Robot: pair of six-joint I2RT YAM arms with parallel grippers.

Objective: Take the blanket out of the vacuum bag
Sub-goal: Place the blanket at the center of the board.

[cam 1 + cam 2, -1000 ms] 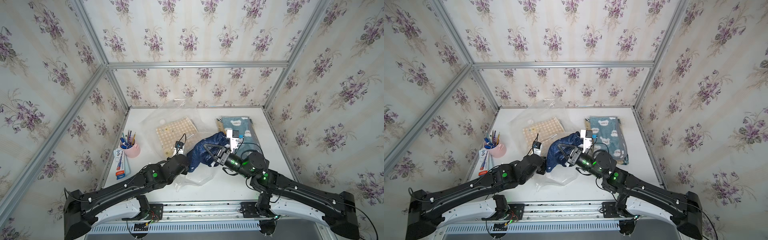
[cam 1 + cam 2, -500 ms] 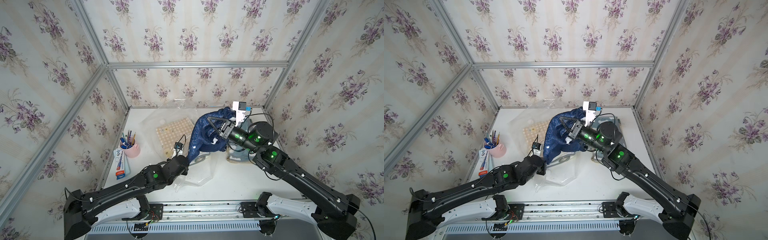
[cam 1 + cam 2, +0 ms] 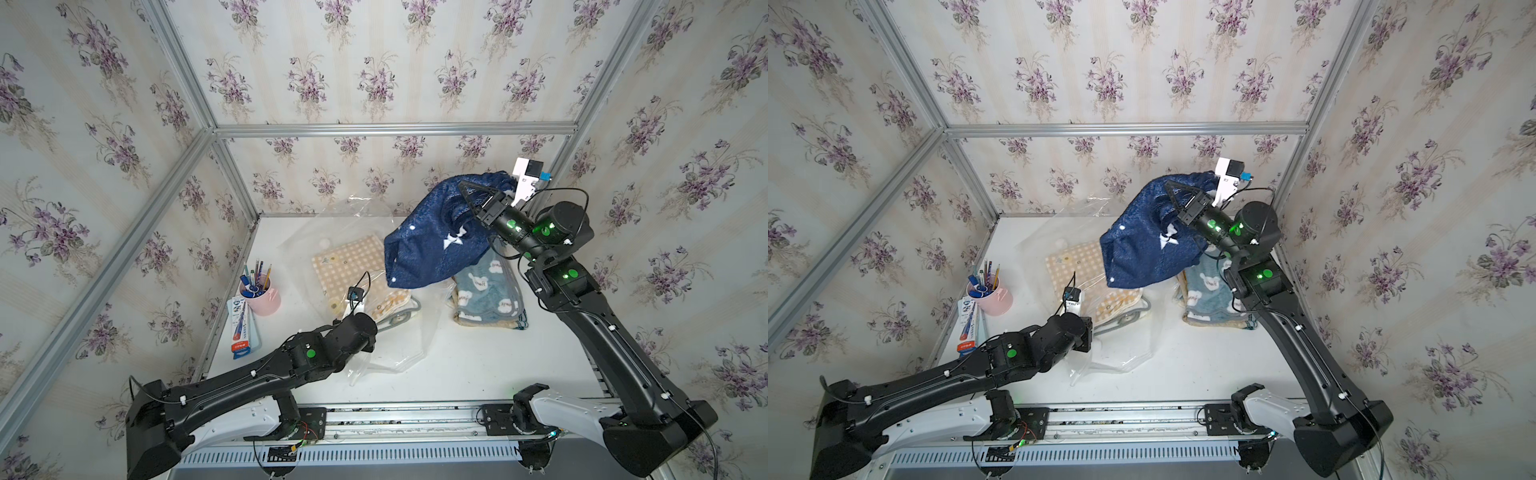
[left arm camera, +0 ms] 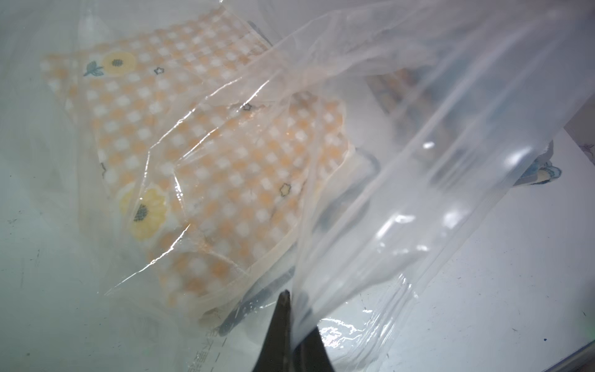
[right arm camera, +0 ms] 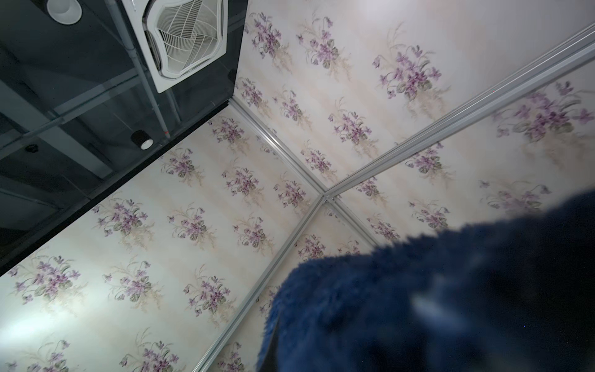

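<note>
The right gripper point(image 3: 464, 187) is high up in the air, near the back wall. Its 2 fingers are pressed together on a fold of the blue blanket point(image 3: 432, 245). The blue blanket is dark and fluffy with small white marks, and it hangs down from the fingers in a loose bunch. It is out of the vacuum bag point(image 3: 399, 332) and up off the table point(image 3: 478, 365).

The left gripper point(image 4: 287, 298) is low, near the front of the table. Its 2 dark tips are closed on the edge of the vacuum bag, pinching the clear plastic. The bag lies crinkled and shiny on the table. Inside it, seen through the plastic, is a checked blanket point(image 3: 349, 262) in orange and white with yellow flowers.

Just to the right of the bag lies a light blue blanket point(image 3: 486, 291), folded, with white clouds on it.

The table is white and flat. At its left edge stands a pink cup point(image 3: 266, 299) full of pens, and a long flat box point(image 3: 241, 328) lies just beside the cup.

All around are walls point(image 3: 374, 75) with purple flower paper, held by silver metal bars point(image 3: 390, 129). The right wrist view looks up to a dark ceiling with a white vent point(image 5: 186, 35).
</note>
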